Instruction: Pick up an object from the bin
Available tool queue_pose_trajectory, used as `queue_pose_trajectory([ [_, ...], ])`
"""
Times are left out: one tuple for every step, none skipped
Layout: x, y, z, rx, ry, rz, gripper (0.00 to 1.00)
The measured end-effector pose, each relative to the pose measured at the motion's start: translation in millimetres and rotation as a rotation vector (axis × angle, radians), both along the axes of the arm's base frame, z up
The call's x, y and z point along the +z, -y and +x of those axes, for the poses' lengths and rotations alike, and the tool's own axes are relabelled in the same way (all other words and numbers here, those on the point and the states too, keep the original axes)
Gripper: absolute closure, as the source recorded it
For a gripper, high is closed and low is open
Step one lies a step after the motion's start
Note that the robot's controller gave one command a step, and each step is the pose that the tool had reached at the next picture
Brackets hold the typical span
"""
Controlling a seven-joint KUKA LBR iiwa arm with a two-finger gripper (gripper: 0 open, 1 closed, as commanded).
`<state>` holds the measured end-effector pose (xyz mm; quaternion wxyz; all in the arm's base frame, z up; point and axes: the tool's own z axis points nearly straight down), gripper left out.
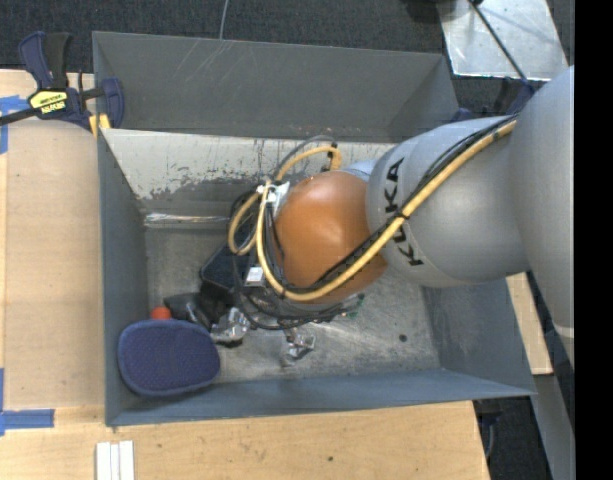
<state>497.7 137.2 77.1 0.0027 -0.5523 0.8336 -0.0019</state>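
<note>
— Entry one, the arm [466, 218]?
— We log it coming in over the bin's [286, 396] right wall, grey and rounded, bent down towards the floor. A smooth orange dome cover [321, 230] sits on the wrist, looped with yellow cables [248, 230].

— Entry two, the gripper [265, 336]?
— Low over the floor's middle, below the cover. We see two bright metal fingertips [299, 346] standing apart with bare floor between them: spread, pinching nothing.

— Entry three, contents?
— We list three. A blue oval pad [169, 358], soft and fabric-looking, lies flat in the bin's lower left corner. It is just beside the gripper, on the side away from the arm. A dark angular thing [218, 268] lies partly under the cover, between the pad and the far wall. We cannot tell its kind. A small orange piece [161, 314] shows at the pad's far edge, near the left wall.

— Entry four, the bin?
— Grey metal with sloping walls and a scuffed, speckled floor.
</note>
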Motion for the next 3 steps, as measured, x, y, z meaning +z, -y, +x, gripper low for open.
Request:
queue_pose_trajectory([
  [1,0,1.1,-0.004,-0.001,0.003,0.00],
  [4,-4,4.9,-0.004,0.012,0.014,1.00],
  [75,-4,7.4,-0.007,0.003,0.004,1.00],
])
